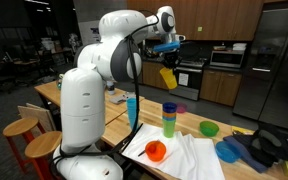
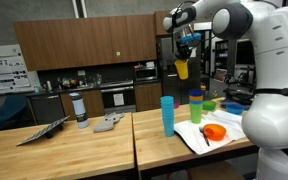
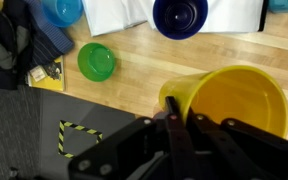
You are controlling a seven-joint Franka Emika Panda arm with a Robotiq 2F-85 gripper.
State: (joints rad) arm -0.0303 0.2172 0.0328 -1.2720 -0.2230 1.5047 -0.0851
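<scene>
Presently the hand [image 1: 167, 48] stands high above the table [image 2: 84, 150], closed on the rim of a yellow cup [image 1: 168, 77] that hangs tilted just beneath it. Both exterior views confirm the height, but neither resolves the grip. Only the wrist view shows the fingers [image 3: 172, 125] pinching the cup wall, with a green bowl [image 3: 96, 62] and a dark blue cup [image 3: 180, 15] well below the hand. An exterior view shows the dark blue cup atop a stack of cups [image 2: 196, 105] standing below.

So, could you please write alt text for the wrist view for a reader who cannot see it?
Seen from above, the pincer grips a yellow cup by its rim, over a wooden table. Below, a green bowl sits on the wood and a dark blue round container on a white cloth.
</scene>
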